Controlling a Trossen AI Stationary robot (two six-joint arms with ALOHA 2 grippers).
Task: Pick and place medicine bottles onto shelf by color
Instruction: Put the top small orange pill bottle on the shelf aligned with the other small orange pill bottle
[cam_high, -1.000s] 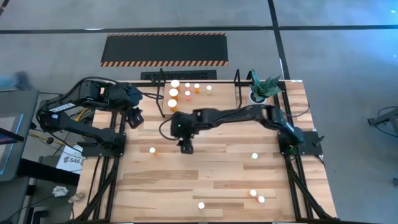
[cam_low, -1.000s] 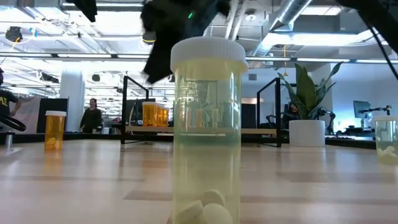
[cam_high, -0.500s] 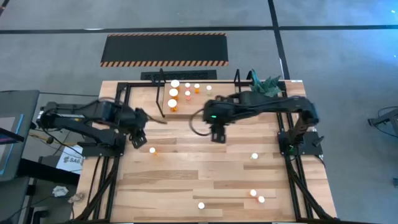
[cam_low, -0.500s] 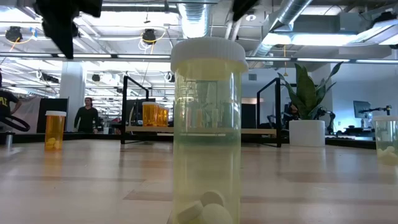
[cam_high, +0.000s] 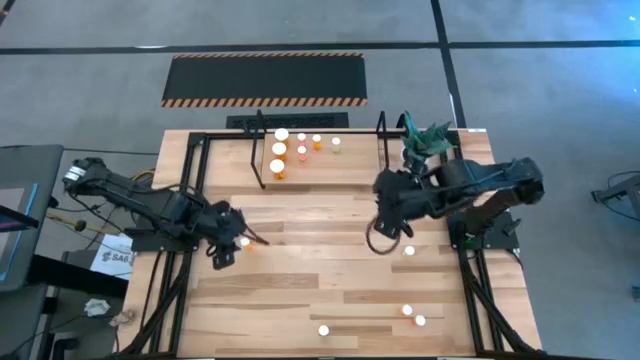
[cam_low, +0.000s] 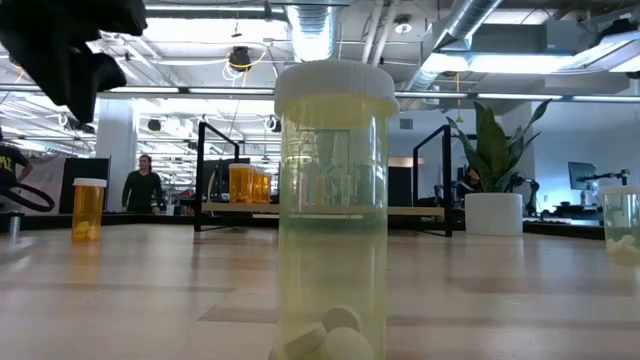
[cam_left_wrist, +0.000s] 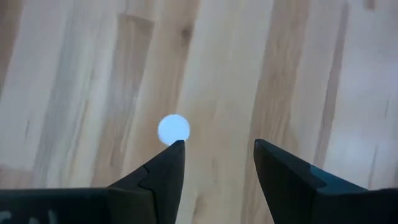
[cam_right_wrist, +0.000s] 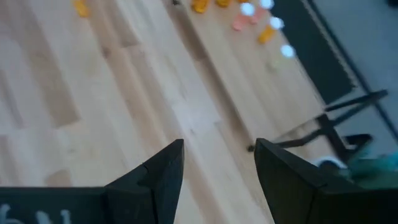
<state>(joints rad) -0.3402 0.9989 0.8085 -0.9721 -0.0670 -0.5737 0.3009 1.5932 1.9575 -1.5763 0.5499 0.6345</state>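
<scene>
Above the table, the left gripper (cam_high: 232, 247) hangs with its jaws parted and nothing between them, an orange bottle (cam_high: 245, 241) standing just beside one fingertip and outside the gap rather than in it. The right gripper (cam_high: 385, 222) is likewise open and empty, held over bare wood with a pale bottle (cam_high: 409, 251) just beyond it and the shelf (cam_high: 380, 150) a little farther off. The risk, judged from the left wrist view, is plain: the white cap (cam_left_wrist: 173, 129) sits against the tip of one finger (cam_left_wrist: 166, 167), so a straight descent could land that finger on the cap and tip or roll the bottle across the table instead of straddling it; the gripper looks to need a sideways shift first. A second hazard is colour: a bottle set among the wrong group on the shelf would undo the sorting. By count from overhead, seven bottles (cam_high: 281, 150) stand on the shelf, five remain loose on the table, two arms are at work, and one potted plant (cam_high: 424, 140) stands beyond the shelf's far hoop from the left gripper.
</scene>
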